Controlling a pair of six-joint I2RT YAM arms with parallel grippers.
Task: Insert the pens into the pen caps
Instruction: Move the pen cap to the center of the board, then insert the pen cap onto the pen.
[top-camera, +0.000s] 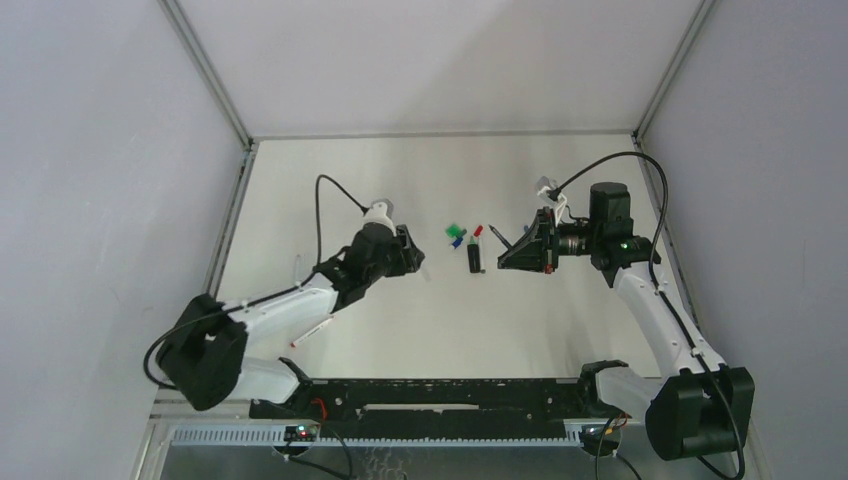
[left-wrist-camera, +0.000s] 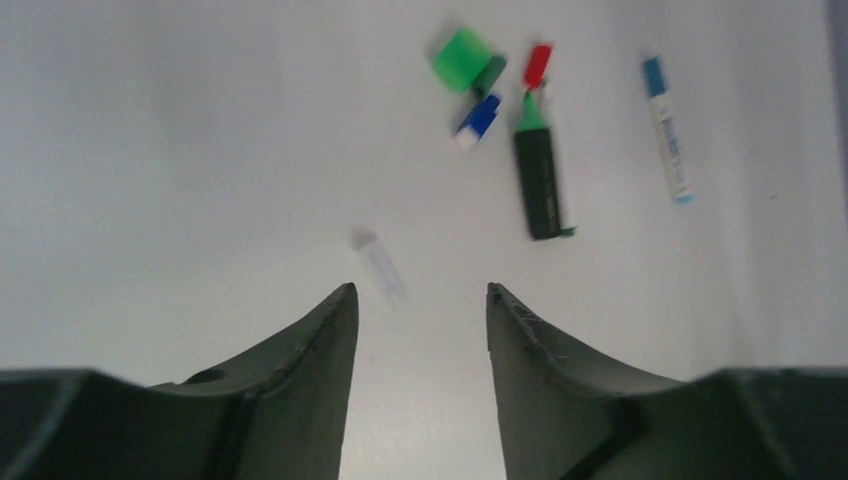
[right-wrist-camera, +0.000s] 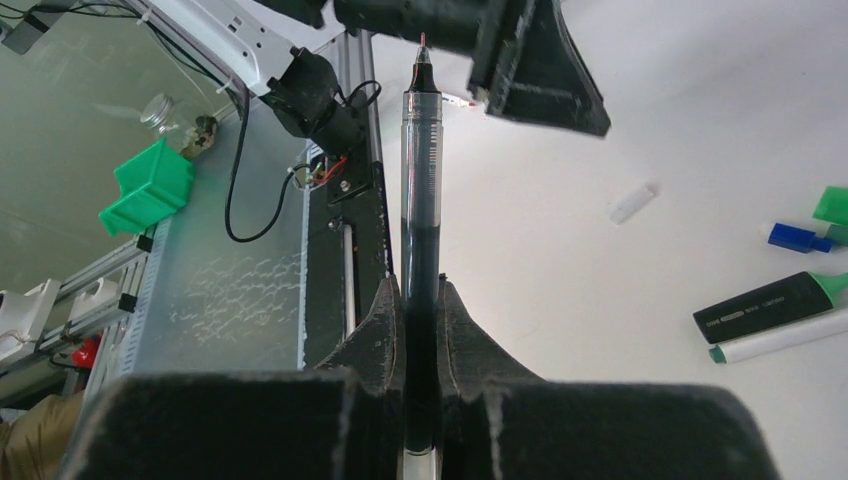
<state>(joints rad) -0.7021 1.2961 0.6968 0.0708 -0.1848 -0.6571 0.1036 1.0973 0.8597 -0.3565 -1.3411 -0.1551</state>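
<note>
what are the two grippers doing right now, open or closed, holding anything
Left gripper: open, holding nothing.
Right gripper: closed on a clear-barrelled pen, its tip pointing away from the fingers.

thin pen (right-wrist-camera: 420, 200): gripped, uncapped | black marker (left-wrist-camera: 538, 180): flat, uncapped | caps (left-wrist-camera: 462, 58): clustered at tip

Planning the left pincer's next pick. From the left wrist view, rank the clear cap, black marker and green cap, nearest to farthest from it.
1. clear cap: just ahead of the open left pincer, slightly left of the gap in this view.
2. black marker: further ahead, off to the right of the view.
3. green cap: farthest, near the top of the view.
</note>
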